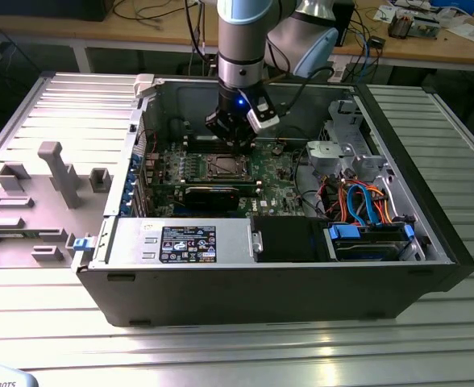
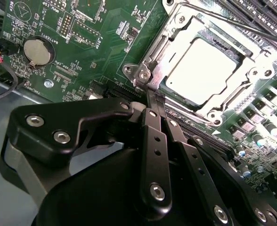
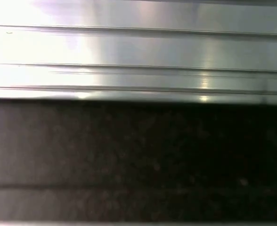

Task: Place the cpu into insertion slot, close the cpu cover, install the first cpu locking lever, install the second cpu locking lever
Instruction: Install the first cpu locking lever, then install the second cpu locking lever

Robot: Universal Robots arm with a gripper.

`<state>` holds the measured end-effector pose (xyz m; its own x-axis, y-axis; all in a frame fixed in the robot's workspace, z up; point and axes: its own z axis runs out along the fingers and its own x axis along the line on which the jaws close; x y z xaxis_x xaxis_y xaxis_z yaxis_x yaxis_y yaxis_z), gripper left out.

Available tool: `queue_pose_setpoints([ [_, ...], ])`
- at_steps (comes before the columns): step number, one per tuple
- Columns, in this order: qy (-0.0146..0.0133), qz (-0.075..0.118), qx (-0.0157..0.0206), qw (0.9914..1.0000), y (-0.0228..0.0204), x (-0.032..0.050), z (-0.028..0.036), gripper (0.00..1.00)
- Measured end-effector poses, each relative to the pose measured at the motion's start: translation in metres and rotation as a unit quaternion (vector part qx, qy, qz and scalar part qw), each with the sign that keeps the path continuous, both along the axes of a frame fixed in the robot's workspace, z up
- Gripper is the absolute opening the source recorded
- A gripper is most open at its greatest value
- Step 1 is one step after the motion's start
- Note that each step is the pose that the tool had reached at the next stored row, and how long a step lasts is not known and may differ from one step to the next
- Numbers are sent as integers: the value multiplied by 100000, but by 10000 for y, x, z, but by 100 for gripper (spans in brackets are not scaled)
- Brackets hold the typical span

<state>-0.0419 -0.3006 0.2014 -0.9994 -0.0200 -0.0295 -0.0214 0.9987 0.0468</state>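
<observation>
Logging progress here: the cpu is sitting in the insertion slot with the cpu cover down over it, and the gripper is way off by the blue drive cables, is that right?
Not quite. The cpu does sit in the insertion slot under the cpu cover, but the gripper is right at the socket's edge, as the second wrist view shows, not by the blue drive cables.

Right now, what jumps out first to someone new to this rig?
The open computer case on the ribbed metal table, with the gripper lowered inside over the green motherboard. In the second wrist view, the bright silver cpu sits in the insertion slot, framed by the cpu cover, just past the fingertips.
</observation>
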Motion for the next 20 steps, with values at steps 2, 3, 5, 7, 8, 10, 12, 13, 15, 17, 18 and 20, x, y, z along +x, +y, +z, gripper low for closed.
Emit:
queue_pose_setpoints([
  [2,39,1,-85,100000,-3,-1,0,11],
  [3,48,-3,-11,100000,-3,-2,0,11],
  [5,47,-1,607,99998,-3,-2,2,11],
  [7,21,-8,729,99997,-2,-2,17,11],
  [8,32,-3,704,99998,-2,-1,44,11],
  [10,41,-1,681,99998,-3,-1,75,11],
  [12,36,11,657,99998,-7,-1,80,11],
  [13,43,8,629,99998,-16,-1,81,11],
  [15,44,0,593,99998,-85,-2,81,11],
  [17,42,-6,593,99998,-88,-2,80,11],
  [18,44,-3,591,99998,-89,-2,81,11],
  [20,45,0,592,99998,-96,-2,81,11],
])
